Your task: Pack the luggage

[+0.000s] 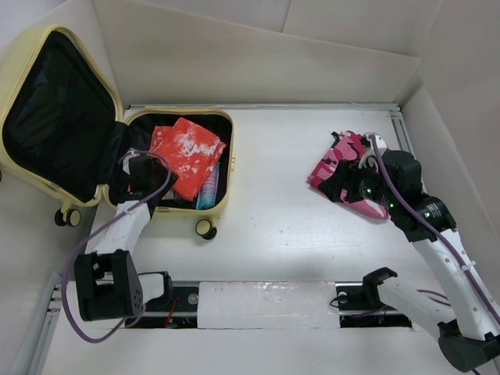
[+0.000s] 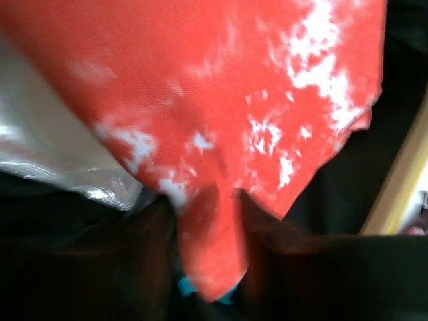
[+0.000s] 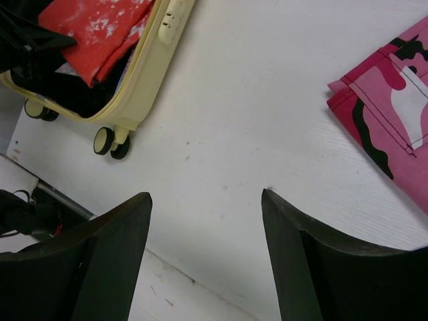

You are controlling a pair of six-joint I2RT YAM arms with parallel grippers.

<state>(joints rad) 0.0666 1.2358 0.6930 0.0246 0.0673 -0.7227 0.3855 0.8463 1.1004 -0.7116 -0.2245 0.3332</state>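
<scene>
The pale yellow suitcase (image 1: pixel 229 168) lies open at the left, its black-lined lid (image 1: pixel 55 117) leaning against the wall. A red tie-dye garment (image 1: pixel 187 152) lies in its base. My left gripper (image 1: pixel 144 168) is over the base's left side. In the left wrist view its gripper (image 2: pixel 208 200) is partly open around a corner of the red garment (image 2: pixel 234 100). My right gripper (image 1: pixel 351 181) hovers over a pink camouflage garment (image 1: pixel 337 166) on the table. In the right wrist view this gripper (image 3: pixel 207 197) is open and empty, with the pink garment (image 3: pixel 394 114) to its right and the suitcase (image 3: pixel 150 60) at upper left.
A teal item (image 1: pixel 209 187) and a shiny plastic packet (image 2: pixel 40 147) lie in the base beside the red garment. A caster wheel (image 1: pixel 205 229) sticks out at the suitcase's near edge. White walls enclose the table. A rail slot (image 1: pixel 258 301) runs along the near edge.
</scene>
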